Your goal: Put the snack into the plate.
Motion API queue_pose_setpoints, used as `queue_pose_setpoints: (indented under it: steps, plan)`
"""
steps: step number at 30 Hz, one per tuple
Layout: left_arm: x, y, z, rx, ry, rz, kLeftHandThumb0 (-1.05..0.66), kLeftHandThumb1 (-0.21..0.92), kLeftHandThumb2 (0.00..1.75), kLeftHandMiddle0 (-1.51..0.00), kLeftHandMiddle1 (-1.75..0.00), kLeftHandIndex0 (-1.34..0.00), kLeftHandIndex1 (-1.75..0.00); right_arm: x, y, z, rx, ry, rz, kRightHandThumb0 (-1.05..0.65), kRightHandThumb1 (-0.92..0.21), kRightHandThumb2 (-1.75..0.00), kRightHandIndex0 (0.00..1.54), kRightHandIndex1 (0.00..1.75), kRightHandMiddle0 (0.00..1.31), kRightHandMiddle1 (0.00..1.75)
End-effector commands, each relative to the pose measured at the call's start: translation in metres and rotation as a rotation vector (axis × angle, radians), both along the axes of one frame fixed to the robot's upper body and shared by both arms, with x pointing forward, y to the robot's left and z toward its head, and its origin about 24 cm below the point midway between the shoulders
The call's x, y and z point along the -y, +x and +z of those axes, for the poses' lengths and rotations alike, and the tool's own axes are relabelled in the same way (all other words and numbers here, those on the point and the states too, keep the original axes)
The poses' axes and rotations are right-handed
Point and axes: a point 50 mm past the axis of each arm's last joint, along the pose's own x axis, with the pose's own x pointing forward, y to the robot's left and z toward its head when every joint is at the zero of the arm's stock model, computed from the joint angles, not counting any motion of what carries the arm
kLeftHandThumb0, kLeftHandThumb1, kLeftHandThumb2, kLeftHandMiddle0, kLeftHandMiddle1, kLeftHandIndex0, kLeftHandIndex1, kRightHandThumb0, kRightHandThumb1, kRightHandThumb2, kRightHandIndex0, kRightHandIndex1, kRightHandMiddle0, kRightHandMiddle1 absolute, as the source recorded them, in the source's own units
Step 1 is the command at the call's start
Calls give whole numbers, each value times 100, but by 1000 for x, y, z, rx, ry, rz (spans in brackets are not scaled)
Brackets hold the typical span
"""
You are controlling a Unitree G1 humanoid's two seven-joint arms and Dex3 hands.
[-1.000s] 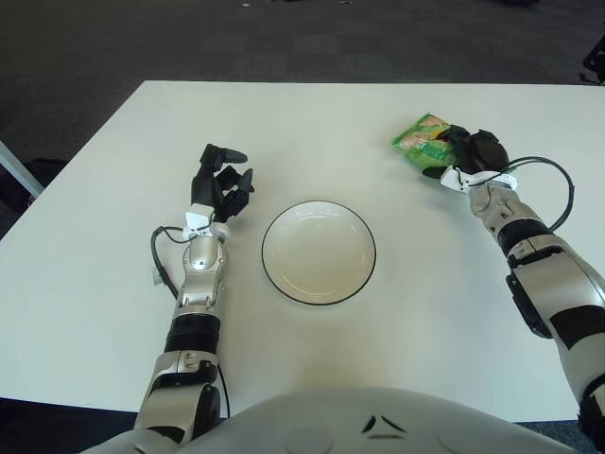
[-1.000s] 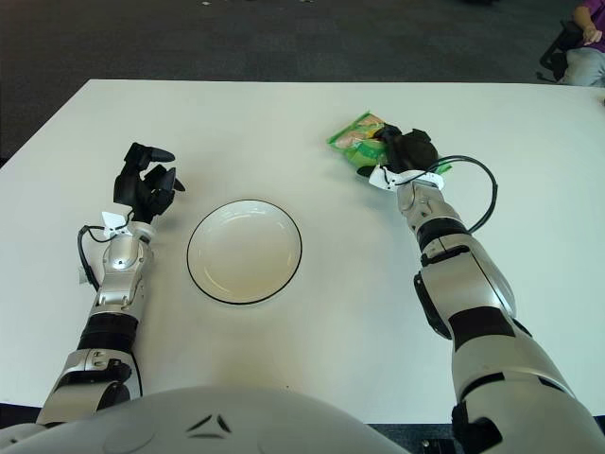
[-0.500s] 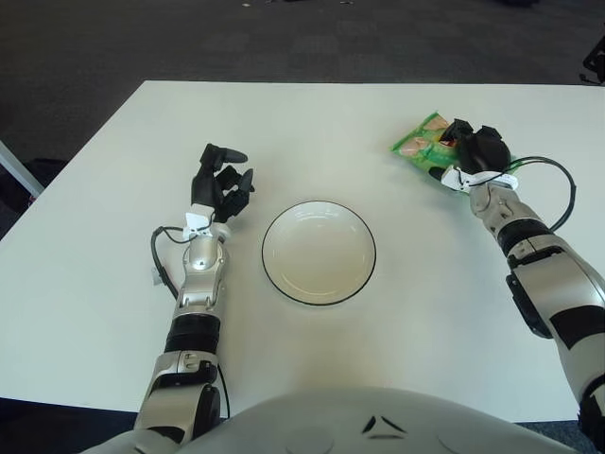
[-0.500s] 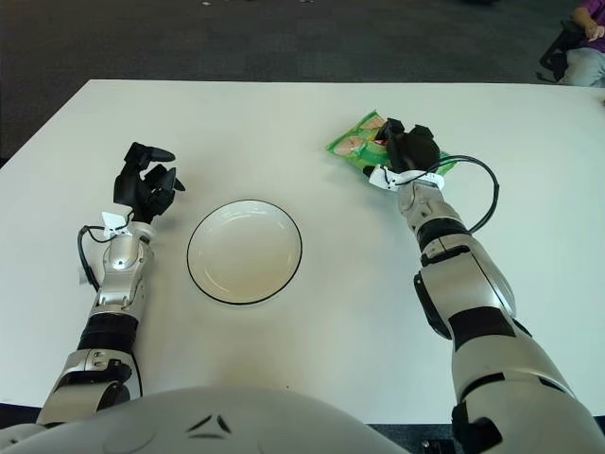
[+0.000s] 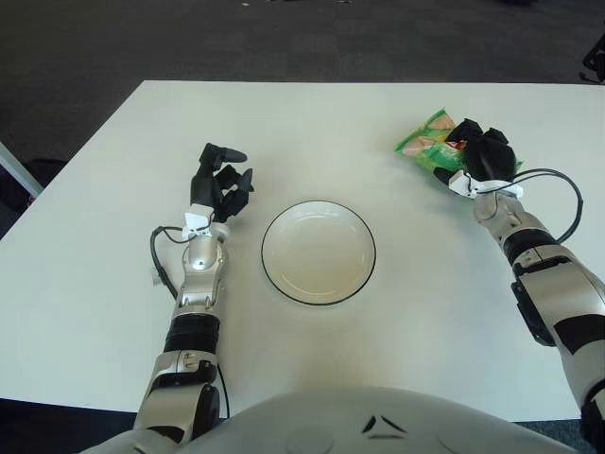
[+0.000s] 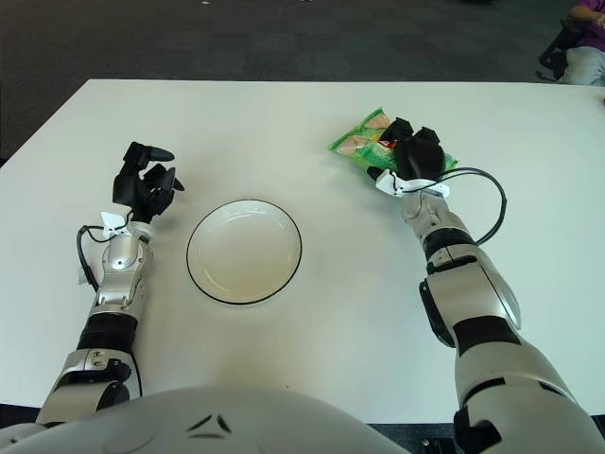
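Observation:
A green snack bag (image 5: 421,143) lies at the far right of the white table (image 5: 113,284). My right hand (image 5: 475,148) sits over the bag's right end with its black fingers curled onto it; that end is hidden beneath the hand. An empty white plate (image 5: 319,253) with a dark rim stands at the table's middle, well to the left of the bag. My left hand (image 5: 223,180) shows just left of the plate, fingers relaxed and holding nothing.
A black cable (image 5: 558,180) loops off my right wrist over the table. Dark carpet lies beyond the far table edge (image 5: 359,83). A seated person (image 6: 586,47) shows at the top right corner.
My right hand has shifted a little right and nearer to me, its fingers closing more over the snack bag, which has turned slightly with it. The left hand and the plate have not moved.

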Motion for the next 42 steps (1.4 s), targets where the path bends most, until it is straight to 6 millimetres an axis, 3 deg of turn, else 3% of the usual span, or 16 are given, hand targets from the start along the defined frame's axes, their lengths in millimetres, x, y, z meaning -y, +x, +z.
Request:
queue_pose_setpoints:
  steps: [1,13,22,35,37,42]
  plan:
    - [-1,1,3,18,13,4,-36,92,34,-80,-171,-40,-155,-1,-3,0,24,46,22,0,-31,-132,61,170,41,175]
    - [-2,2,2,14,15,4,-36,92,34,-79,-171,-39,-156,-24,-5,31,246,160,232,0,-32,-132,57,174,42,175]
    - [-2,3,2,12,14,5,-36,92,34,-79,-171,-39,-156,-38,-3,46,332,154,292,0,-31,-133,57,175,43,175]
    - [-2,4,1,8,17,7,-36,92,34,-79,-171,-39,-156,-76,-18,74,442,140,510,0,-32,-132,57,175,42,174]
    - [-2,4,1,8,18,7,-36,92,34,-79,-171,-39,-156,-84,-22,78,463,123,552,24,-44,-115,49,175,49,174]
    - [-2,4,1,6,20,8,-36,92,34,-79,-171,-40,-156,-92,-29,81,482,98,605,38,-51,-106,45,175,54,175]
